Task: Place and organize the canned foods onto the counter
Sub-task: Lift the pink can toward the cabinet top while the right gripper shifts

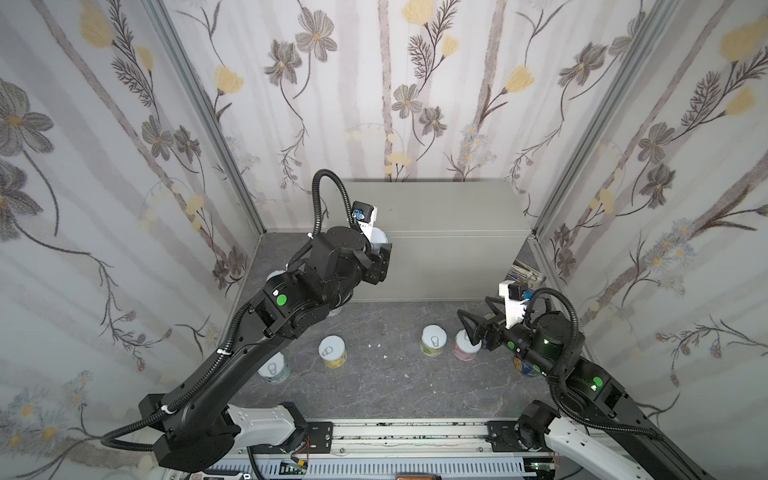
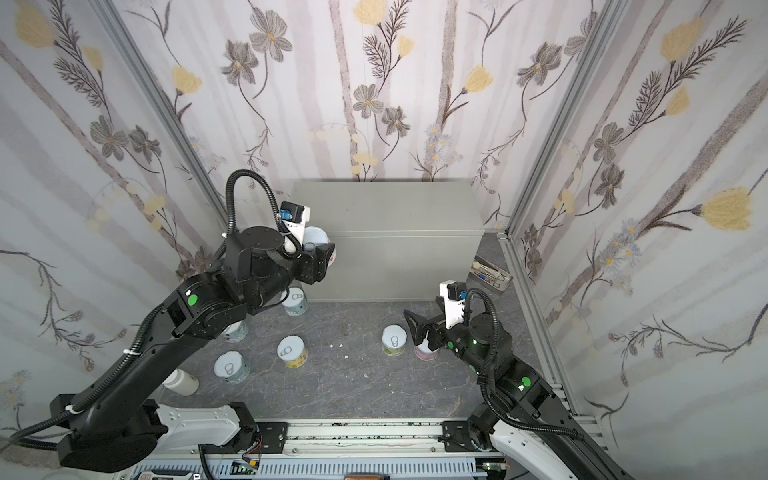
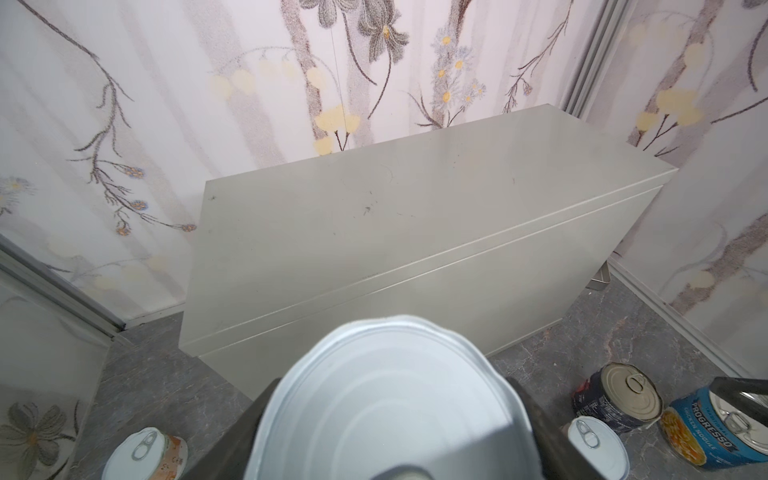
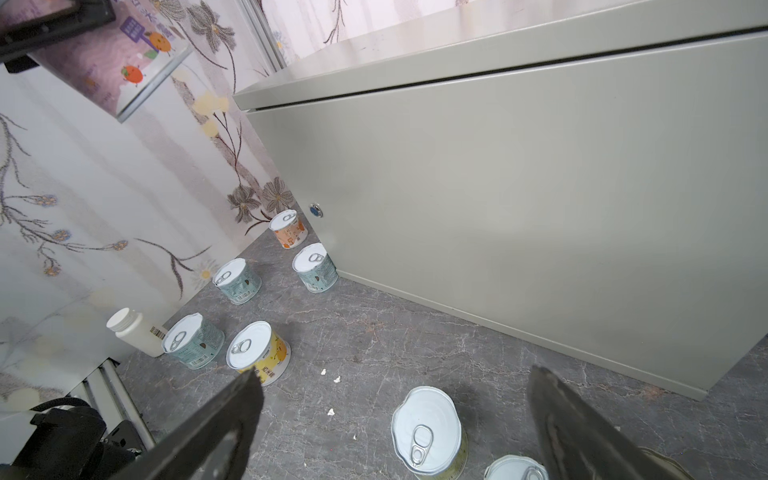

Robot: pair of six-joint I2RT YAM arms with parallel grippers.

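My left gripper (image 1: 380, 247) is shut on a short can with a pink-purple label (image 4: 124, 54), its silver lid (image 3: 386, 399) filling the left wrist view. The can hangs in the air at the front left corner of the pale grey-green counter (image 1: 436, 216), whose top is bare. My right gripper (image 1: 473, 318) stands open low over the floor, with a green-yellow can (image 4: 428, 432) and a pink can (image 1: 466, 347) just below it. On the floor to the left stand a yellow can (image 1: 332, 351) and several teal and orange cans (image 4: 314, 266).
A navy can (image 3: 619, 399) and a blue Progresso can (image 3: 715, 428) stand near the right arm. A white-capped bottle (image 2: 180, 382) lies at the left floor edge. A metal utensil tray (image 1: 528, 272) sits right of the counter. Small white crumbs (image 4: 332, 376) dot the floor.
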